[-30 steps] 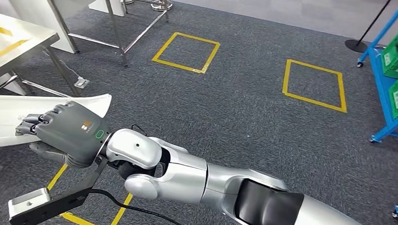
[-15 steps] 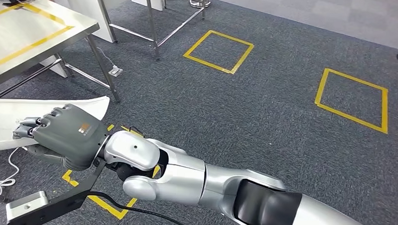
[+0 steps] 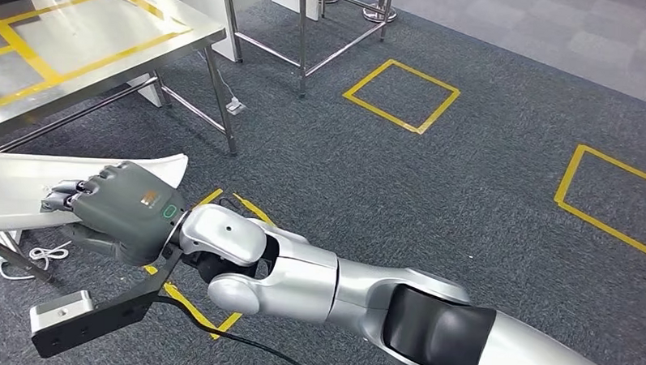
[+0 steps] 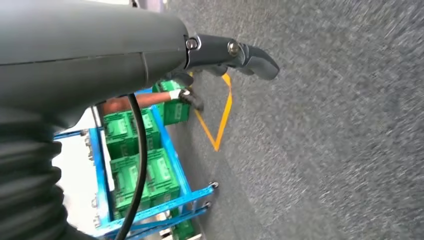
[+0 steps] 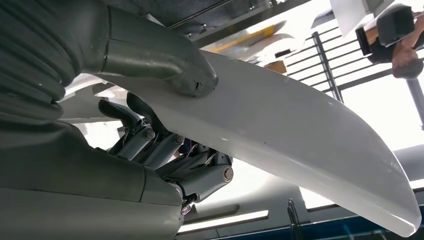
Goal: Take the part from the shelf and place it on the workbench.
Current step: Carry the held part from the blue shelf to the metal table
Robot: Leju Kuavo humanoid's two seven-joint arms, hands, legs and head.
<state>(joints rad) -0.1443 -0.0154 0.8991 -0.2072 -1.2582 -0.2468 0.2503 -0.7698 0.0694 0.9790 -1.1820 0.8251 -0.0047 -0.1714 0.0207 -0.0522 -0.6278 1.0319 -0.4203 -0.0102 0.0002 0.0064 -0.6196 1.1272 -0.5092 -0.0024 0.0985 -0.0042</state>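
Right hand [image 3: 124,212] grips the part [image 3: 27,190]; fingers over its top face, thumb under it; right wrist view confirms it: thumb [image 5: 185,75] pressed on one face, dark fingers [image 5: 200,172] curled against the other; the part [image 5: 300,135] is a long, white, curved panel, tapering to a rounded tip.

Head view: part sits at 9 o'clock, running off the left edge, held above the grey carpet [image 3: 432,202]; its near end pokes out past the hand toward 12; not on the bench.

Workbench [image 3: 81,56] at 10–11 o'clock; steel top with yellow tape lines; its leg [image 3: 222,106] stands just beyond the part's end; part and bench are apart.

Right arm [image 3: 340,293] comes in from 5 o'clock, reaching across to 9; a black bracket [image 3: 88,316] with a silver block hangs under the wrist, cable trailing from it.

Floor: yellow tape squares at 12 [image 3: 401,95] and 3 [image 3: 619,201]; one more partly under the forearm [image 3: 190,304]; a white cord [image 3: 45,254] lies at 8 o'clock.

Left hand [image 4: 235,52]: left wrist view shows dark fingers slightly bent, over the carpet, nothing in them; looks released; a blue rack [image 4: 150,180] with green bins [image 4: 135,150] is behind it, picture turned sideways; a person's leg stands by the bins.
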